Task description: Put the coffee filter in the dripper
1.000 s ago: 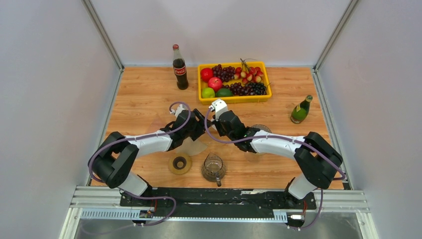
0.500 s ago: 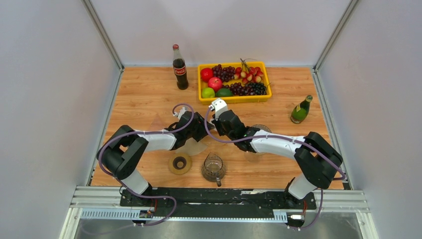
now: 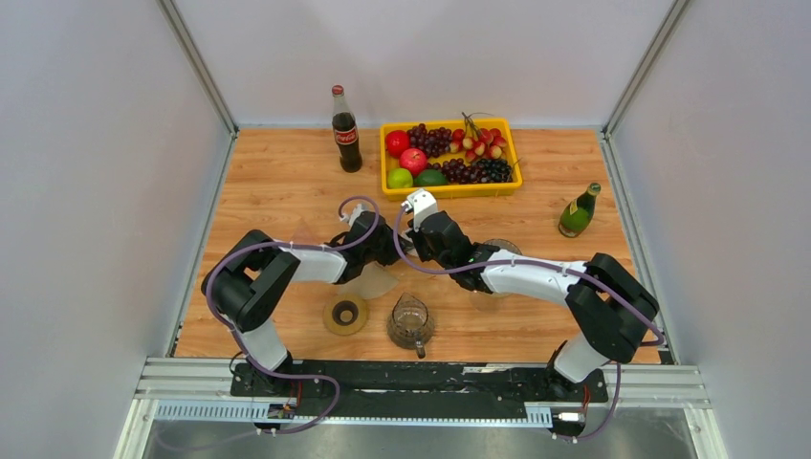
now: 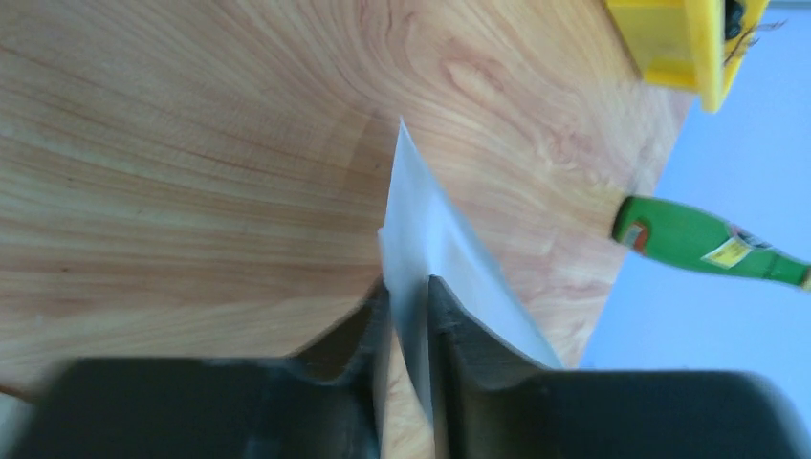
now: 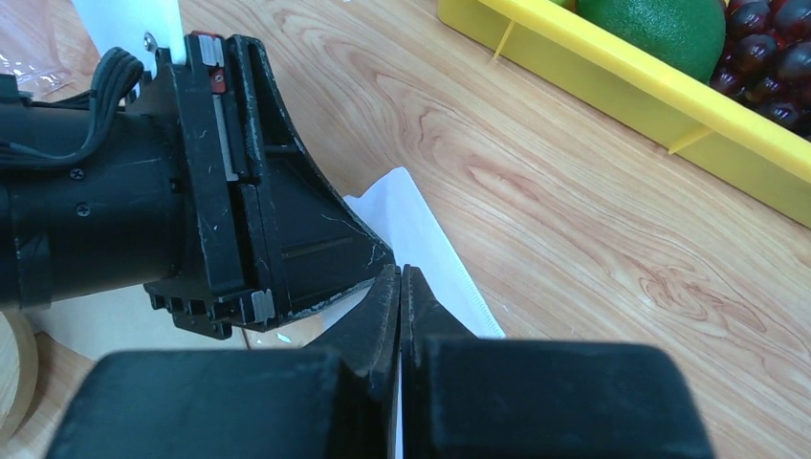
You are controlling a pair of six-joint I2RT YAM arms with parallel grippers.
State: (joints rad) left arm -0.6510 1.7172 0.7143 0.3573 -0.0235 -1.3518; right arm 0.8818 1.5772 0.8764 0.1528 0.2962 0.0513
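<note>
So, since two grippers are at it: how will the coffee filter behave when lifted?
Probably floppy: the coffee filter is a thin sheet, pinched at its edge by the right gripper. Likely light and easily creased: edge-on it looks paper-thin.

From above, the left gripper [image 3: 388, 244] and right gripper [image 3: 413, 243] cover most of the coffee filter [image 3: 375, 283], while the left wrist view cuts the green bottle [image 4: 703, 239] at its right edge and blurs its own fingers [image 4: 354, 346].

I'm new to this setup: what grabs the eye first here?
The left gripper and right gripper meet mid-table, both pinching one white coffee filter. Behind them a yellow tray of fruit stands at the far edge, a cola bottle to its left; the glass dripper stands toward the near edge.
</note>
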